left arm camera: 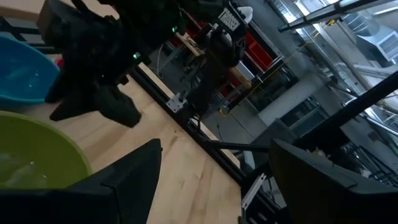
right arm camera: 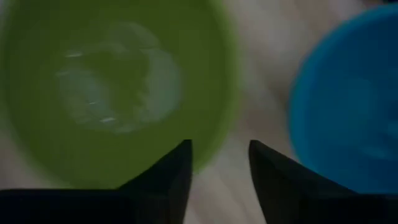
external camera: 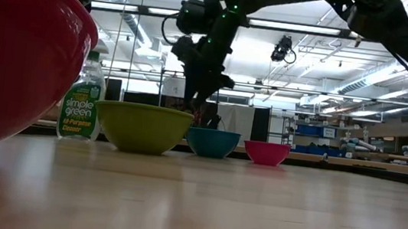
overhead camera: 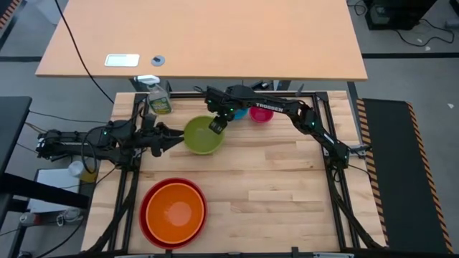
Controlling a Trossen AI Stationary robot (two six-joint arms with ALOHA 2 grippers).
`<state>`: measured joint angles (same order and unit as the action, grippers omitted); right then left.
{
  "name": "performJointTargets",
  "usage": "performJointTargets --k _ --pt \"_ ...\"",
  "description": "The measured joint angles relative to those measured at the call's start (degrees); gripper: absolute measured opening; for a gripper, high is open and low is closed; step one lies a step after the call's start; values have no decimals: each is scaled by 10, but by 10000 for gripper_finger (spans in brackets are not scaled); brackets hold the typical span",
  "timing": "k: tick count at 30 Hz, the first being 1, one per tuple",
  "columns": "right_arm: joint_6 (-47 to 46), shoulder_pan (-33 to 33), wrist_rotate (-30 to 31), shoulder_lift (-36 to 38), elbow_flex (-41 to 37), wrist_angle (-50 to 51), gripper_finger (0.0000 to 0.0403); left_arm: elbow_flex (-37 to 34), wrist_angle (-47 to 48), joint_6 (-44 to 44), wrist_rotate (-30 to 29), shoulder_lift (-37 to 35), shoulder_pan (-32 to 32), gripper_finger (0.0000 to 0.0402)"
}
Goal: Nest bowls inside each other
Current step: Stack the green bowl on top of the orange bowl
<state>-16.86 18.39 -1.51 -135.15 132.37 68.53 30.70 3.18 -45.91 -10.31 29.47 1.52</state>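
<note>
The yellow-green bowl (overhead camera: 202, 136) stands upright on the table, left of centre toward the far side. Just right of it are the blue bowl (overhead camera: 239, 112), partly hidden by my right arm, and the pink bowl (overhead camera: 261, 114). The orange bowl (overhead camera: 175, 210) sits inside the red bowl (overhead camera: 147, 215) near the front edge. My right gripper (right arm camera: 219, 162) points down, open and empty, over the gap between the yellow-green bowl's right rim (right arm camera: 217, 124) and the blue bowl (right arm camera: 348, 99). My left gripper (overhead camera: 171, 140) waits open and level just left of the yellow-green bowl.
A green spray bottle (overhead camera: 159, 99) stands at the table's far left corner, close behind my left arm. A black frame rail (overhead camera: 315, 94) runs along the far edge. Bare wood (overhead camera: 287, 186) stretches over the table's right and near parts.
</note>
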Motion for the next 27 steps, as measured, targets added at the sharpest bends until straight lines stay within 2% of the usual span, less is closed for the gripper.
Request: performJointTargets --k 2,5,9,13,19,27 --pt "-11 0 15 -4 -2 19 192 0 0 -1 1 0 0 299" --pt "-15 -4 0 -8 -3 20 212 0 0 -11 1 1 0 299" --pt "-34 -16 3 -5 -36 -12 213 0 0 -13 12 1 0 299" --pt "-68 -21 -26 -8 -91 -58 202 0 0 -14 24 1 0 299" --pt "-75 -32 -9 -8 -137 -101 168 0 1 -15 31 1 0 299" --pt "-72 -60 7 -4 -136 -115 71 0 1 3 31 1 0 299"
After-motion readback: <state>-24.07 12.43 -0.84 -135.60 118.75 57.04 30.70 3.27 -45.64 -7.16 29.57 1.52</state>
